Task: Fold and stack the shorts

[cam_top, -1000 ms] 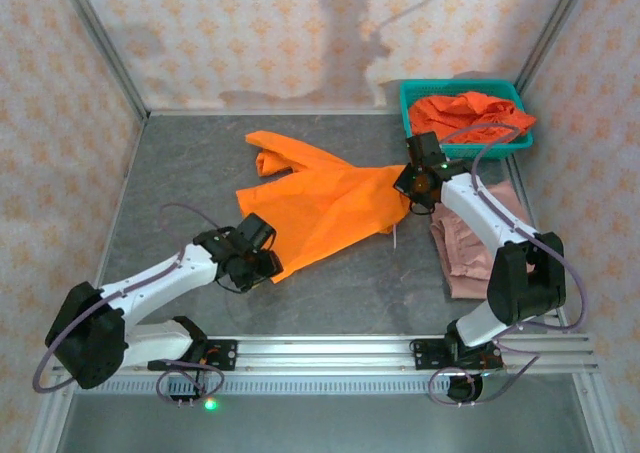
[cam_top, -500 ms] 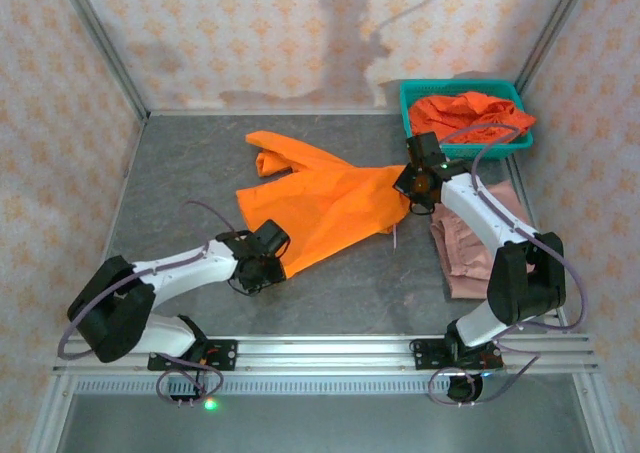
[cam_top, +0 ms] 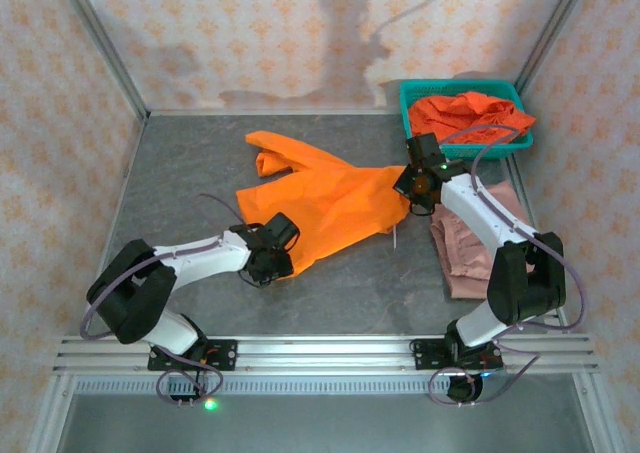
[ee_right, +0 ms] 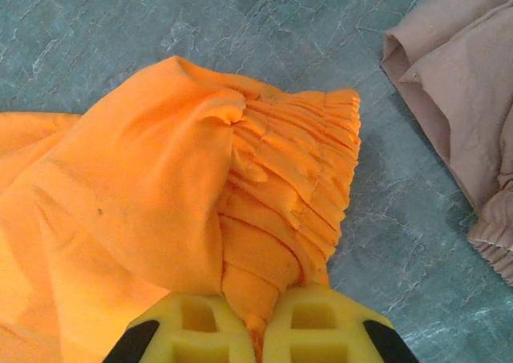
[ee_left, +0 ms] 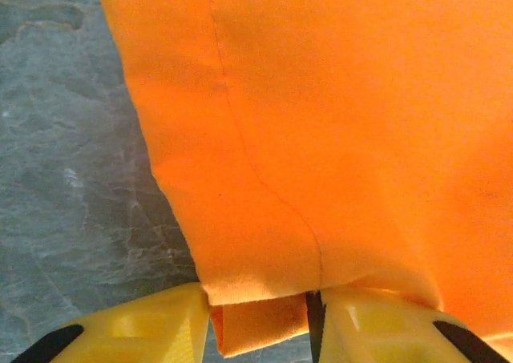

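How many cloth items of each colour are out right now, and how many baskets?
orange shorts on the table: 1
orange heap in the basket: 1 (cannot tell how many pieces are in it)
pink shorts: 1
teal basket: 1
Total: 4

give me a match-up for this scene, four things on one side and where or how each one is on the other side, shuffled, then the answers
1 pink shorts
2 teal basket
3 left gripper
4 right gripper

A far right corner, orange cloth inside
B shut on the gathered waistband of the spread orange shorts
C lying just right of the orange shorts
D jaws apart around the orange shorts' near hem corner

Pairs: 1-C, 2-A, 3-D, 4-B
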`<action>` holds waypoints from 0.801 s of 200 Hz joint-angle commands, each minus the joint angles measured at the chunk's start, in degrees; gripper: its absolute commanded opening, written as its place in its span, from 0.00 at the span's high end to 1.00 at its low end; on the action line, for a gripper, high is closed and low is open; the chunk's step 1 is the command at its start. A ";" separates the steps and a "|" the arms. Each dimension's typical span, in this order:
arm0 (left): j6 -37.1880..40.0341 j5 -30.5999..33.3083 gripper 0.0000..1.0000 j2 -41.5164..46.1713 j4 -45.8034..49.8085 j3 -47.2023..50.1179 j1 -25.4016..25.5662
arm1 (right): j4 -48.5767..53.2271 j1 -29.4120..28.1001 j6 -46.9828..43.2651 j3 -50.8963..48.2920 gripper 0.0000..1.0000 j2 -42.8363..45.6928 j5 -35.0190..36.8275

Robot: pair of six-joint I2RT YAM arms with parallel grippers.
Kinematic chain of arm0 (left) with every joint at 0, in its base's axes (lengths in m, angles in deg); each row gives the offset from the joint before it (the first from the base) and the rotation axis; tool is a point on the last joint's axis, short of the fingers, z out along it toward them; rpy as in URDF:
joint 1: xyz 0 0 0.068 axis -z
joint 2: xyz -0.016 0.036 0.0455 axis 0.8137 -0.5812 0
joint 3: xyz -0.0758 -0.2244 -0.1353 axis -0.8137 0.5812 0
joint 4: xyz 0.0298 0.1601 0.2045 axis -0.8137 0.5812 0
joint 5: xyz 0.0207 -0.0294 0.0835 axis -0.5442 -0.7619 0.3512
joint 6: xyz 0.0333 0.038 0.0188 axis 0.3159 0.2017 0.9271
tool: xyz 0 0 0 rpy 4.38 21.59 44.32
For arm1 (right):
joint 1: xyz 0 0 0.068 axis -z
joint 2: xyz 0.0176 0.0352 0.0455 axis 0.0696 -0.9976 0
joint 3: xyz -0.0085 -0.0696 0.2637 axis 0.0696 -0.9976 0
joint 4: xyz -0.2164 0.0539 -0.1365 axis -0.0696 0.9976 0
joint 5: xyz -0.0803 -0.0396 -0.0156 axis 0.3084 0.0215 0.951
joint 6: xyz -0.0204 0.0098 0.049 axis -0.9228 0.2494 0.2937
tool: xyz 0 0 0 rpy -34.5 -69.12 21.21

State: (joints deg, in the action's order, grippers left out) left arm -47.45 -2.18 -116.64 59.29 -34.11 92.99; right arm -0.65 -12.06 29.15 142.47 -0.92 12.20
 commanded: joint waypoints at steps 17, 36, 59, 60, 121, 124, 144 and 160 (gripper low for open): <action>0.28 -0.49 0.72 -2.13 -0.46 -2.30 0.32 | -0.06 0.29 -0.29 -0.82 1.00 0.66 0.78; 0.24 -0.29 0.83 -2.77 -0.08 -3.40 0.32 | -0.15 0.25 -0.35 -0.81 1.00 0.49 0.70; 0.32 1.12 0.96 -2.17 1.51 -5.61 0.22 | -0.02 0.24 -0.41 -0.81 1.00 0.50 0.79; 0.35 1.23 0.96 -2.13 1.62 -5.71 0.23 | 0.01 0.28 -0.43 -0.86 1.00 0.49 0.82; 5.44 8.09 1.00 11.04 13.32 -17.16 -8.08 | 2.67 0.30 -4.11 3.23 1.00 4.28 2.55; 5.85 8.40 1.00 11.99 13.67 -17.90 -8.57 | 2.86 0.30 -4.36 3.66 1.00 4.55 2.53; 8.81 9.74 1.00 17.23 15.58 -23.39 -14.39 | 4.21 0.26 -5.85 6.58 1.00 6.11 2.05; 11.49 10.79 1.00 19.78 16.69 -28.94 -18.37 | 4.64 0.24 -6.65 8.69 1.00 7.36 0.61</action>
State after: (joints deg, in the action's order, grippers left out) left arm -41.29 3.76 -101.01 70.63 -55.99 79.00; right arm 2.26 -12.06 25.04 146.62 2.49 12.42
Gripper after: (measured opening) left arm 0.039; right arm 0.062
